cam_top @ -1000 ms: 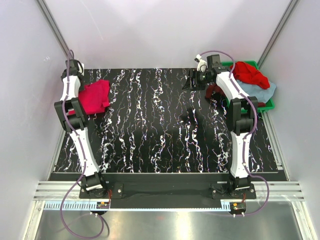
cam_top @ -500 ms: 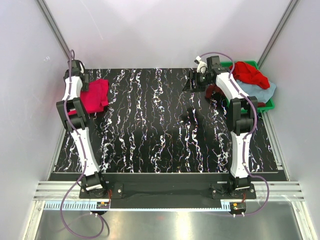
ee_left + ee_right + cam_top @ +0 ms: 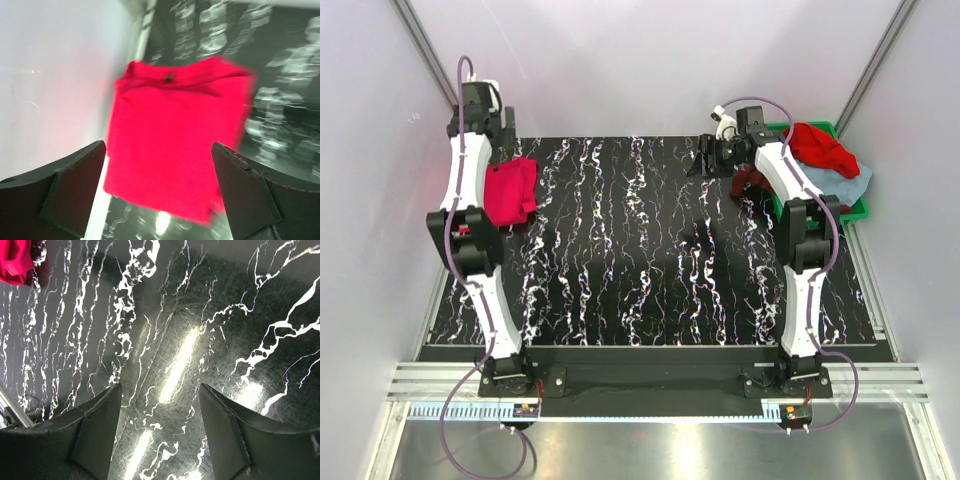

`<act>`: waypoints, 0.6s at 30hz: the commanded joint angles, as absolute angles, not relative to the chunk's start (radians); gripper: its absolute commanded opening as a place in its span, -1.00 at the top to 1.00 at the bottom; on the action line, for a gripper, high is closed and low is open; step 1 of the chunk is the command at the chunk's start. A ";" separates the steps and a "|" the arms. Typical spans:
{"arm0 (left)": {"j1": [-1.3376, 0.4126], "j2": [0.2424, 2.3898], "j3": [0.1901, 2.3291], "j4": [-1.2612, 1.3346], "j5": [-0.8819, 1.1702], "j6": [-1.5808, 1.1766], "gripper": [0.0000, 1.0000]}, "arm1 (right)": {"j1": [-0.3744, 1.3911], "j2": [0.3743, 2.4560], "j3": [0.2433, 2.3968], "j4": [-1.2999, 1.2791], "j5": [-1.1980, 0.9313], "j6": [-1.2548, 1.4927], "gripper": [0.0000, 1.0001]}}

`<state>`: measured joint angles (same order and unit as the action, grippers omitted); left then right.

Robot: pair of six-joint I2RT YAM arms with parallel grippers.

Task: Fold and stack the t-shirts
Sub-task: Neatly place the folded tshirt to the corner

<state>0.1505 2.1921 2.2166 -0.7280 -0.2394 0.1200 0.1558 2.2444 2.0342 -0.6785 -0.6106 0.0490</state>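
A folded crimson-pink t-shirt point(image 3: 510, 190) point(image 3: 177, 135) lies flat at the table's far left edge. My left gripper point(image 3: 483, 118) point(image 3: 159, 150) hangs above it with jaws wide open and nothing between them. At the far right, a bright red t-shirt point(image 3: 820, 148) sits on a light blue-grey one point(image 3: 852, 182) in the bin, and a dark maroon one point(image 3: 752, 183) droops over the bin's left side. My right gripper point(image 3: 705, 160) point(image 3: 160, 386) hovers open over bare table just left of the bin. The pink t-shirt point(image 3: 15, 262) shows in its view's top left corner.
A green plastic bin point(image 3: 860, 207) stands at the back right corner. White walls close in on the left, back and right. The black marbled tabletop point(image 3: 640, 260) spreads between the arms, with a metal rail along the left edge point(image 3: 147, 20).
My left gripper has opened, let go of the pink t-shirt and risen toward the back wall. The t-shirt stays folded on the table. The right arm has barely moved.
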 commanded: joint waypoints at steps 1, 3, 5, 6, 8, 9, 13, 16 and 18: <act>0.088 2.050 2.122 -0.784 -0.103 0.054 -0.86 | 0.156 2.149 2.059 -0.672 -0.601 0.028 -0.43; 0.061 2.020 2.038 -0.799 -0.006 0.015 -0.80 | 0.141 2.131 2.063 -0.672 -0.571 0.058 -0.44; 0.020 1.990 1.981 -0.807 0.139 0.003 -0.89 | 0.103 2.093 2.042 -0.622 -0.513 0.109 -0.47; 0.009 1.987 1.950 -0.810 0.170 0.009 -0.98 | 0.092 2.074 2.033 -0.605 -0.423 0.147 -0.49; -0.028 1.982 1.937 -0.822 0.216 0.035 -0.98 | 0.072 2.028 2.016 -0.588 -0.300 0.153 -0.50; -0.035 1.979 1.933 -0.821 0.219 0.040 -0.98 | 0.075 2.014 2.011 -0.589 -0.179 0.111 -0.52; -0.078 1.911 1.971 -0.787 0.189 0.035 -0.98 | 0.074 1.935 1.918 -0.568 -0.023 0.005 -0.59; -0.095 1.841 1.990 -0.775 0.161 0.002 -0.98 | 0.072 1.849 1.830 -0.565 -0.005 0.023 -0.97; -0.106 1.781 1.968 -0.770 0.150 -0.006 -0.98 | 0.074 1.760 1.733 -0.534 0.059 0.081 -0.99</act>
<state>-0.0956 1.9388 1.9312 -0.8280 0.1467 0.0238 0.0582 1.8824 1.8194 -0.5827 -0.0750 0.0525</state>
